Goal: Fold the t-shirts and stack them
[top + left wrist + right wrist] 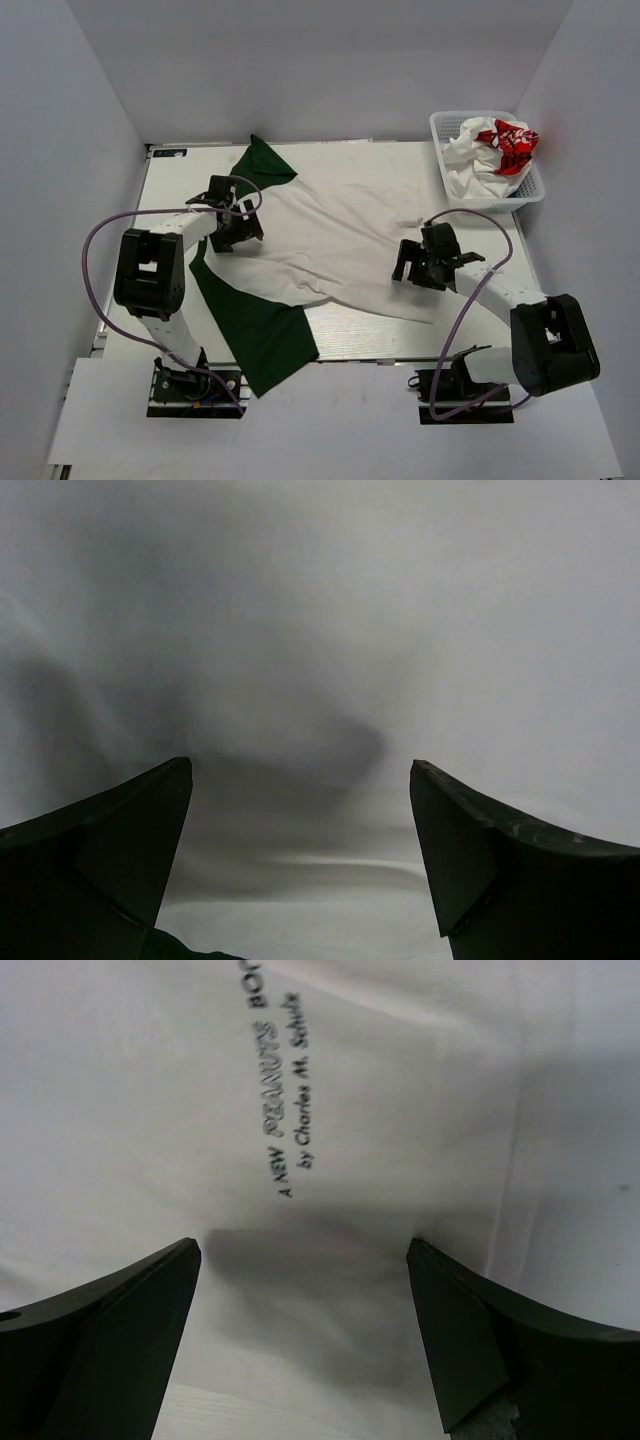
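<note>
Green-sleeved t-shirt (330, 240) lies lengthwise across table (175, 190), sleeves toward left edge.
Jaws wide apart, empty: left gripper (238, 228), right gripper (412, 262).

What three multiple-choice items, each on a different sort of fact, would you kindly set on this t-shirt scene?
1. Where lies the white t-shirt with red print? A: in the basket; B: spread flat at the centre; C: held in a gripper.
2. What colour are the sleeves of the spread t-shirt? A: royal blue; B: dark green; C: red.
3. How do the left gripper and right gripper stand? A: both shut on cloth; B: one open, one shut; C: both open.
Answers: 1 A, it is bunched inside the basket; 2 B, both sleeves show dark green; 3 C, each wrist view shows its fingers wide apart.
</note>
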Controlling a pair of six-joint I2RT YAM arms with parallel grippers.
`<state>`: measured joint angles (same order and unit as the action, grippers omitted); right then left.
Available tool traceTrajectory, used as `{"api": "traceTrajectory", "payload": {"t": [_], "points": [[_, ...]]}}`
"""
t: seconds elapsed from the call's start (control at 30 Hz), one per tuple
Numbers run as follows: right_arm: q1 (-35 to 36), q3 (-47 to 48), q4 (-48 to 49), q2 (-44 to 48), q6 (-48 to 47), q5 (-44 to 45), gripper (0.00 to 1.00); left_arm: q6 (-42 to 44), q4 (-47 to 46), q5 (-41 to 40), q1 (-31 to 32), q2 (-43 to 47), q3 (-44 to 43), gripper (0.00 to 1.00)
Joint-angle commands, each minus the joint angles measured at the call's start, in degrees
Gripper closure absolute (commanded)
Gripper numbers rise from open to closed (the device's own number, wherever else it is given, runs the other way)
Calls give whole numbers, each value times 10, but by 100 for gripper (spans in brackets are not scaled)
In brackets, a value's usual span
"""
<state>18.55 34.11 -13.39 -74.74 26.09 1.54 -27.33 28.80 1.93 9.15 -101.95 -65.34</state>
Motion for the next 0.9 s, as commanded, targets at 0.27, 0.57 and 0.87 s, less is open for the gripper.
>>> {"api": "traceTrajectory", "payload": {"t": [0.27, 0.57, 0.87], "points": [[-75, 87, -28, -82, -46, 57, 10, 10, 11, -24, 3, -25, -4, 0], [-64, 87, -44, 76, -61, -35, 10, -7, 27, 10, 37, 153, 2, 0], [-38, -7, -87, 150, -24, -109, 10, -93, -72, 205, 142, 289, 201, 0]]}}
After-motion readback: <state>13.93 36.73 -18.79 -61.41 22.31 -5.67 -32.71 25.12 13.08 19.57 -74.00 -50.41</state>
